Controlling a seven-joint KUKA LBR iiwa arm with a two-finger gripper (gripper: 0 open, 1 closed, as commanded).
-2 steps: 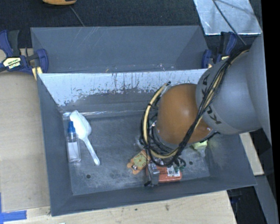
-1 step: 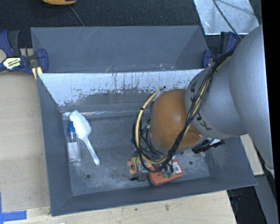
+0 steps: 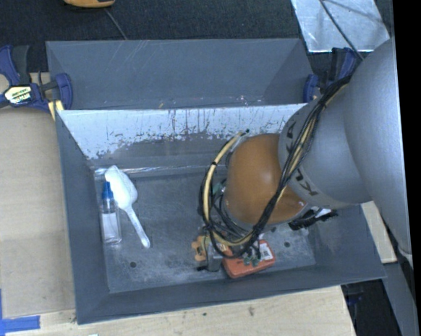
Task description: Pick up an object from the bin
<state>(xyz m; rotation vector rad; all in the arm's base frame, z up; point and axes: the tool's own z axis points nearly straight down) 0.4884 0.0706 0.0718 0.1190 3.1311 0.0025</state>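
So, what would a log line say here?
gripper: low at bin front | white scoop, clear bottle: lying at left, untouched

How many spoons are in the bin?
1. The white spoon lies in the bin, left side, beside a clear bottle. The robot arm covers the right side, so another may be hidden.

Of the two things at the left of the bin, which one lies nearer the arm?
The white spoon: it lies just right of the clear bottle with the blue cap, on the side towards the arm.
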